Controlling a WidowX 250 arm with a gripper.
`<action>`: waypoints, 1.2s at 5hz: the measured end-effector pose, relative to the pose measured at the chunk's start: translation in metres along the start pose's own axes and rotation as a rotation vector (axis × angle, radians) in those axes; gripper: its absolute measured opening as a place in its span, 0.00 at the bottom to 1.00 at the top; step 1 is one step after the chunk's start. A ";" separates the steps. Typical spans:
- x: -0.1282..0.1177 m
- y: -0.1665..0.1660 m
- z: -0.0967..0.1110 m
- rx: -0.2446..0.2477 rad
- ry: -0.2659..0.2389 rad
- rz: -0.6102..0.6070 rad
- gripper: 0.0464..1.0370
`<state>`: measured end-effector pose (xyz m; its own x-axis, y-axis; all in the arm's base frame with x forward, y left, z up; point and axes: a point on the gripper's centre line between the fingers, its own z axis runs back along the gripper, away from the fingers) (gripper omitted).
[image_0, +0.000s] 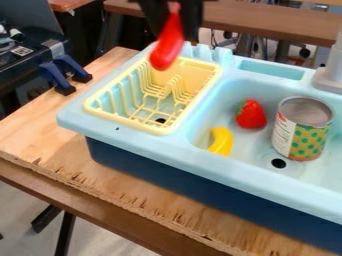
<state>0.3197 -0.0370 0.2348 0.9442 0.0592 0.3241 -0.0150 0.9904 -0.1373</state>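
Plywood board (127, 187), front edge splintered. Black gripper (175, 31): fingers pinching elongated red toy (167, 48) by its upper end, above yellow dish rack (125, 120). Likely fault: end-only grip lets the toy swivel, slip, land askew across the tines.

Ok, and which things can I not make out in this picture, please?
In the camera view:
Red object in the claw: blurred, exact kind unclear.
The claw's upper part: cut off by the top edge.
Toy banana: lower end hidden behind the sink's front rim.
Tin can: far side hidden by its near side.
Faucet: cut off by the right edge.
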 end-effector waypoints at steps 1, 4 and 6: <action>-0.017 -0.045 -0.026 -0.078 0.050 0.025 0.52; -0.037 -0.123 -0.066 -0.187 0.071 -0.007 0.52; -0.039 -0.159 -0.079 -0.198 0.077 -0.082 0.52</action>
<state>0.3119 -0.2067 0.1699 0.9619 -0.0381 0.2707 0.1210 0.9473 -0.2965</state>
